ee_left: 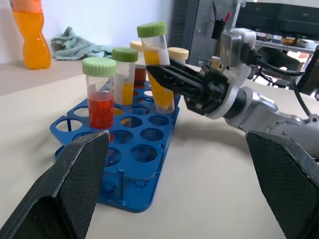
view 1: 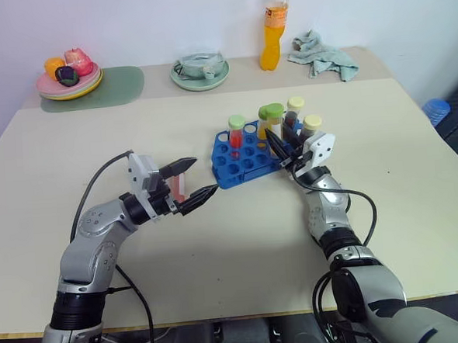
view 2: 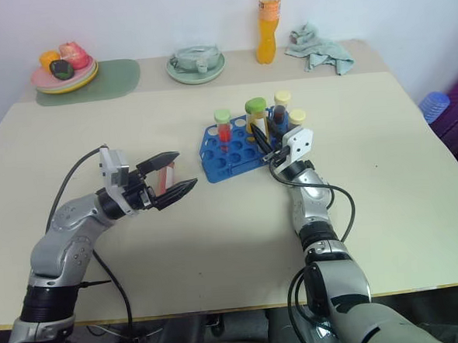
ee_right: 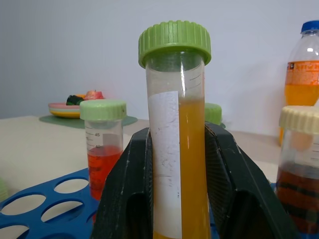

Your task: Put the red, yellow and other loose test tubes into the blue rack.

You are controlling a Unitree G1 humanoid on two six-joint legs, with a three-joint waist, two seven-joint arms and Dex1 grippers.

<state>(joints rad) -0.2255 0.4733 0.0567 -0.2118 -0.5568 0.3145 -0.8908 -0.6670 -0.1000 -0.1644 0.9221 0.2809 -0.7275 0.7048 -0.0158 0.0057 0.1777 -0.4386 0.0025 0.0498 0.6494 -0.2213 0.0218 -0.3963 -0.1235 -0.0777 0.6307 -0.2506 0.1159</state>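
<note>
The blue rack [view 1: 248, 161] sits in the middle of the table. A red test tube with a green cap [view 1: 236, 137] stands upright in it, a yellow one [ee_left: 124, 82] stands to the right of that, and cream-capped tubes of dark liquid [view 1: 295, 111] stand at the far right. My right gripper [view 1: 275, 140] is shut on another yellow green-capped tube [ee_right: 177, 139], held tilted over the rack's right side. Its lower end is at the holes; I cannot tell whether it is seated. My left gripper [view 1: 195, 181] hangs open and empty just left of the rack.
At the back of the table are an orange-drink bottle [view 1: 274, 29], a crumpled green cloth [view 1: 323, 54], a pale green dish [view 1: 199, 71], and a plate of fruit [view 1: 69, 77] on a green mat [view 1: 123, 86]. Cables trail from both arms.
</note>
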